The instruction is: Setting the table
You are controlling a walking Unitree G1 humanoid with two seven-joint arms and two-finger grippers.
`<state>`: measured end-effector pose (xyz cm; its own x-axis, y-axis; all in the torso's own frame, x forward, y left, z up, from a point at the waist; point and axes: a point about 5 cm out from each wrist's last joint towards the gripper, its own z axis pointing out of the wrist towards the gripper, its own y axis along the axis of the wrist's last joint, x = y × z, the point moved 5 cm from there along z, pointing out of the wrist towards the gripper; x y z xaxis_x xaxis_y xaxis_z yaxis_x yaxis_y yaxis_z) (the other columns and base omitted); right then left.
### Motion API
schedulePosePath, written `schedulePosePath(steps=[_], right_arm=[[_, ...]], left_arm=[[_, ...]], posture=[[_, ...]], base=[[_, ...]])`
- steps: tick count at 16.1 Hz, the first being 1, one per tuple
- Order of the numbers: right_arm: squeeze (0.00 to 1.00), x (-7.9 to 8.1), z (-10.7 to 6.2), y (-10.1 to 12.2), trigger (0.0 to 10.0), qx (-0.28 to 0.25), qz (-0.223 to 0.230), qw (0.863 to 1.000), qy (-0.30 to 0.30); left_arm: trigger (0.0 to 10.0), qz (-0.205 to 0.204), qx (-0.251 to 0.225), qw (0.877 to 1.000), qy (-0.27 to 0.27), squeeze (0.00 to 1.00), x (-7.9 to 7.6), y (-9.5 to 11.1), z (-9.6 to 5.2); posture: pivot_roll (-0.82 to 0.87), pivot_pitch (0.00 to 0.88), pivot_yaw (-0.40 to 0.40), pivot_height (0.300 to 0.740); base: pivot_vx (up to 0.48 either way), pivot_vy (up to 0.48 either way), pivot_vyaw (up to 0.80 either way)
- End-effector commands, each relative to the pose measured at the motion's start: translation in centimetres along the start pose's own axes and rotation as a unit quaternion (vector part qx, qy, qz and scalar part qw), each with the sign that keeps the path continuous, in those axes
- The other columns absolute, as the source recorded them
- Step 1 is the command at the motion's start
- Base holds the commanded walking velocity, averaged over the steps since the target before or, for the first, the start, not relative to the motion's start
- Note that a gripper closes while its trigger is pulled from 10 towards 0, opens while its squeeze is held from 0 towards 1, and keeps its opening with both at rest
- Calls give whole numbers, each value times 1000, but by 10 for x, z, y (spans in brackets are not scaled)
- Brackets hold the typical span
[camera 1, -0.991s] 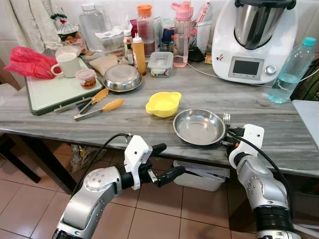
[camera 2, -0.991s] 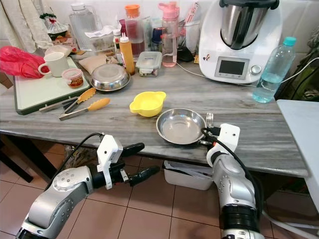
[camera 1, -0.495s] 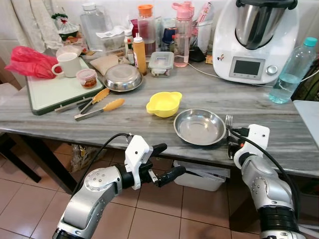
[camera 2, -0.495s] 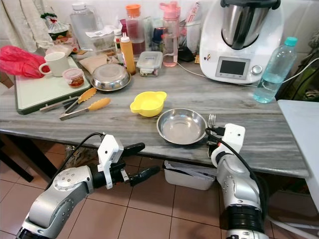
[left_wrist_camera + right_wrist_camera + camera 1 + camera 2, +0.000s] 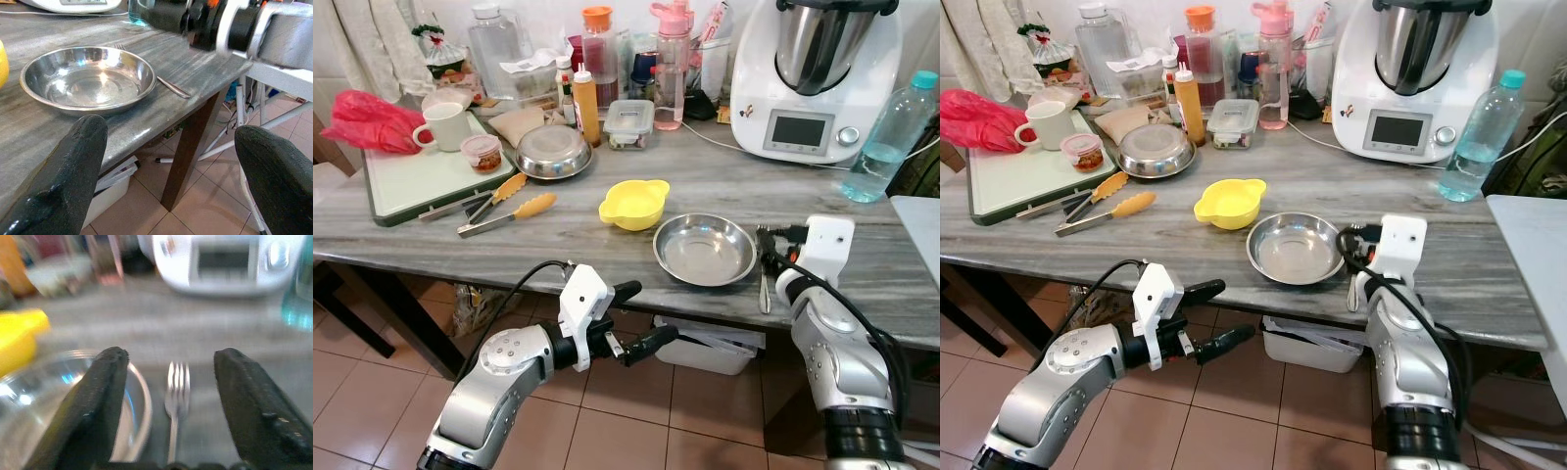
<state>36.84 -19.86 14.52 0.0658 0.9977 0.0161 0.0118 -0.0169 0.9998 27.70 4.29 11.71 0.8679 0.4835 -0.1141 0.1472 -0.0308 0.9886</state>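
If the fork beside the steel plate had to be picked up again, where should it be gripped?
Probably by the handle end of the fork, coming from above at the table edge. It lies flat, tines pointing away, just right of the steel plate, so the handle is nearest the table edge.

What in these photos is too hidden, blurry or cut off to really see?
- Fork: in the eye views, the right gripper covers its tines.
- White kitchen machine: smeared by motion blur in the right wrist view, so its screen is unreadable.
- Items behind the bottles: crowded together, too small to identify.
- Box under the table: the tabletop edge hides most of it.
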Motion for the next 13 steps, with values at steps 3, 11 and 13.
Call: schedulePosePath(steps=[3, 11, 13], right_arm=[[1000, 8, -13, 45, 10000, -104, -72, 992, 2], [1000, 16, -51, 33, 10000, -128, -186, 974, -2], [1000, 12, -52, 30, 10000, -117, -179, 977, 1]], left_arm=[[10000, 9, -14, 999, 28, 0, 10, 9, -3], [10000, 6, -74, 971, 227, 0, 46, 18, -15], [10000, 14, -80, 949, 305, 0, 64, 14, -30]], posture=[[-76, 0, 42, 740], [-77, 0, 17, 740], [-80, 0, 10, 740]], base=[[0, 0, 0], [0, 0, 0], [0, 0, 0]])
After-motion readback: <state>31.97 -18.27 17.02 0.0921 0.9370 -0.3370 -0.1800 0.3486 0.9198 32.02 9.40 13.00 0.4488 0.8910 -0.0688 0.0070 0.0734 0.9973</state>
